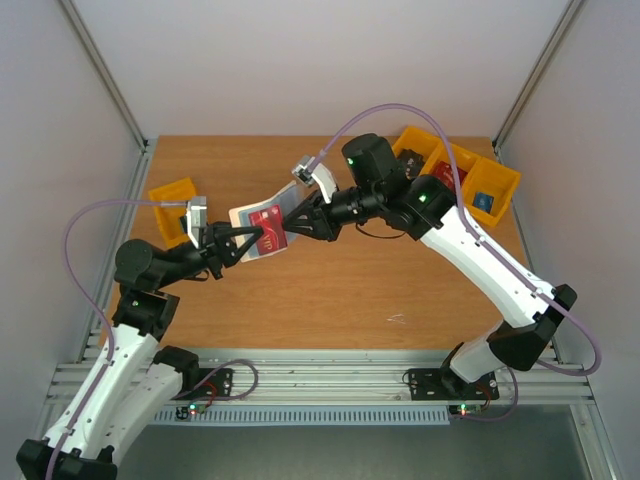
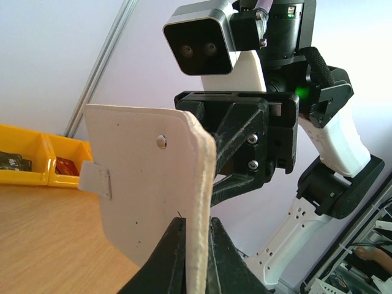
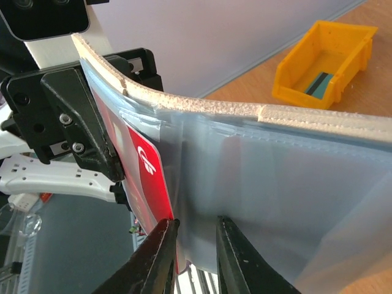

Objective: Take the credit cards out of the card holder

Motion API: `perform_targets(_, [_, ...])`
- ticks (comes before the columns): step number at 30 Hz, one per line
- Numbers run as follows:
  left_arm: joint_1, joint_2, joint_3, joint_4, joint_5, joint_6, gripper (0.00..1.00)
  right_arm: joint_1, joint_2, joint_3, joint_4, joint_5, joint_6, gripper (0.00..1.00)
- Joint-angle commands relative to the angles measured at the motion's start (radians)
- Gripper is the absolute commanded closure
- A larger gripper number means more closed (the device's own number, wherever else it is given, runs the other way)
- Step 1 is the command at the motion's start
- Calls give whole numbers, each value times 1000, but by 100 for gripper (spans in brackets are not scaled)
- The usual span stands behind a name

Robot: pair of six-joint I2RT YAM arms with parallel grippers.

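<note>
Showing one card holder (one red card).

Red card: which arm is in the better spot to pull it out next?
Right, probably. The right tool sits at the right edge of the red card, jaws slightly apart. The left tool is busy pinching the card holder by its edge, holding it up off the table.

Card holder: one. Red credit card: one visible. Yellow bins: at least three. Robot arms: two.
</note>
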Motion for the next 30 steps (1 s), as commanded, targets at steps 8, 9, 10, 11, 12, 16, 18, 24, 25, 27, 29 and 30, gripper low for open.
perform_targets(8, [-18,0,10,85,39,10,100,55,59,24,107,-160,28,78])
perform_targets(9, [-19,-1,9,85,38,10,100,55,61,26,115,-186,37,77])
perform_targets(10, [-19,-3,8,83,38,10,100,55,62,25,123,-206,43,77])
perform_targets(11, [-19,-5,8,82,38,11,100,55,60,21,137,-218,51,76])
perform_targets(12, [-19,-6,6,81,37,12,100,54,57,15,146,-219,58,76])
perform_targets(16, [-19,-2,6,81,36,11,100,54,43,-3,162,-237,63,86])
perform_targets(18, [-19,-2,5,82,36,10,100,54,39,-4,158,-257,64,94])
perform_targets(24, [-19,-7,-3,53,10,14,95,33,-2,-46,157,-242,77,99])
perform_targets(25, [-19,-7,-4,54,12,15,90,27,-7,-49,152,-240,78,99])
perform_targets(27, [-19,-7,-7,54,20,13,82,16,-19,-50,142,-239,74,99])
perform_targets(29, [-19,-6,-8,39,27,18,76,-2,-28,-52,136,-251,73,99])
perform_targets(30, [-19,-4,-7,37,37,23,76,-12,-33,-51,132,-259,75,99])
